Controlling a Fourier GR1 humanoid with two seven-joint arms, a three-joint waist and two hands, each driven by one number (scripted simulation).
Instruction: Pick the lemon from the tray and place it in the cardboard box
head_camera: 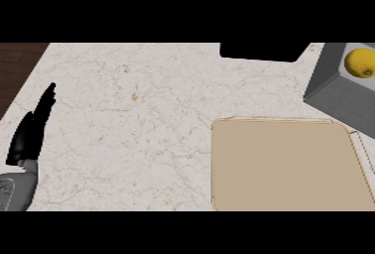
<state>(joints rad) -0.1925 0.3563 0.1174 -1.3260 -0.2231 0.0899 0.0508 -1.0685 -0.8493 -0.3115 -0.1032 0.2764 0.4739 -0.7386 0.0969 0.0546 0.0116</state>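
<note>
On the grey tray (343, 99) the lemon (359, 63) lies lengthwise up-view; left hand (29, 134) straight-fingered, holding nothing.

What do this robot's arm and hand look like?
Only the left hand shows, at the left edge: slim and black, with long, narrow fingers. The forearm below it is grey and rounded, with faint lines on its shell. No cables show. The right hand is out of view.
</note>
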